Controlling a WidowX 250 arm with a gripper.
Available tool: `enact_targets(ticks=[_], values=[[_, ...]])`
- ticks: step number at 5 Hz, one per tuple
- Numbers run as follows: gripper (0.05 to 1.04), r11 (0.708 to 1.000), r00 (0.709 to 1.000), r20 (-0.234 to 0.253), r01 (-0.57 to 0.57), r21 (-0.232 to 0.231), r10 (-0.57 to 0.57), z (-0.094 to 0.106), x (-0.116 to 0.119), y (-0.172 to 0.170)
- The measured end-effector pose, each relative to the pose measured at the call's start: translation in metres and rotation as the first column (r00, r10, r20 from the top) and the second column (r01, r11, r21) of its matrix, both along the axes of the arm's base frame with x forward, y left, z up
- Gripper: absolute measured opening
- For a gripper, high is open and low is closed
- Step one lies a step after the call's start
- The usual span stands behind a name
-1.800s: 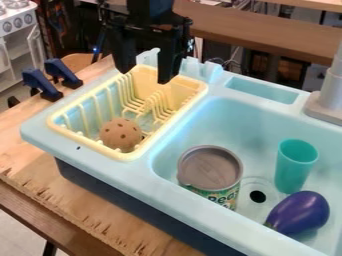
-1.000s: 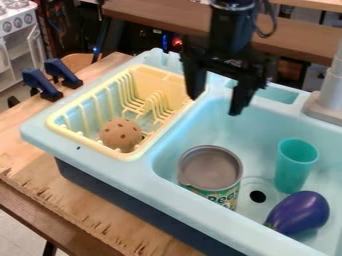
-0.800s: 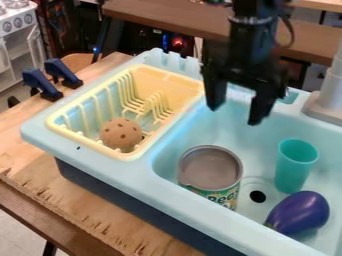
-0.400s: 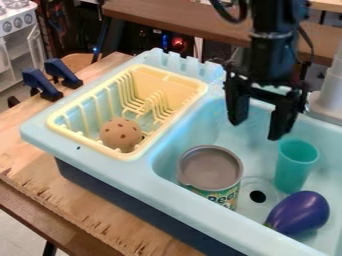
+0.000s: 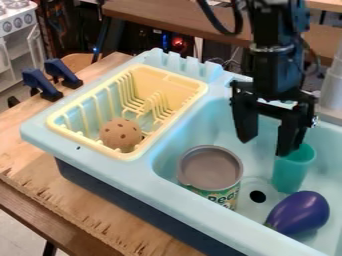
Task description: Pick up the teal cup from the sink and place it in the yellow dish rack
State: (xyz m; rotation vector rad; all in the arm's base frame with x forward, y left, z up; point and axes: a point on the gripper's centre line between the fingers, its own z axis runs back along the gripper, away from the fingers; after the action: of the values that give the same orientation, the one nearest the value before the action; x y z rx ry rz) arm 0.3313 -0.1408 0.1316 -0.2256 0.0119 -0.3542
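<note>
Here in the sink (image 5: 175, 195), the green cup (image 5: 291, 172) stands mouth-up, presumably because its flat base suits that, and the can (image 5: 210, 170) sits upright too, across the drain (image 5: 258, 196) from it. The purple eggplant (image 5: 302, 212) lies on its side, its rounded body probably no good for standing. Over in the yellow rack (image 5: 157, 81), the brown ball (image 5: 121, 134) rests where the walls likely stop it rolling off. And the hand (image 5: 268, 145): wide open, fingers well spread, nothing between them, one tip overlapping the cup's rim from this angle; whether they touch, I can't tell.
</note>
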Motion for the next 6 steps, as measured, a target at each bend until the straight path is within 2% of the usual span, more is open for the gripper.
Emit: enact_targets(ticks=[1, 2, 3, 4, 5, 6], values=[[1.006, 1.000, 1.000, 0.016, 0.004, -0.027, -0.004, 0.006, -0.003, -0.001], [1.006, 1.000, 1.000, 0.006, 0.020, -0.016, -0.020, 0.007, -0.007, -0.008], [1.006, 0.999, 0.999, -0.003, 0.039, 0.027, -0.039, 0.000, -0.001, -0.011], [1.006, 0.999, 1.000, 0.012, -0.002, 0.043, 0.001, -0.005, 0.005, -0.009], [0.970, 0.999, 1.000, 0.006, -0.014, 0.048, 0.014, -0.010, 0.011, -0.008], [0.740, 0.999, 1.000, 0.020, -0.010, 0.044, 0.009, -0.011, 0.015, -0.003]])
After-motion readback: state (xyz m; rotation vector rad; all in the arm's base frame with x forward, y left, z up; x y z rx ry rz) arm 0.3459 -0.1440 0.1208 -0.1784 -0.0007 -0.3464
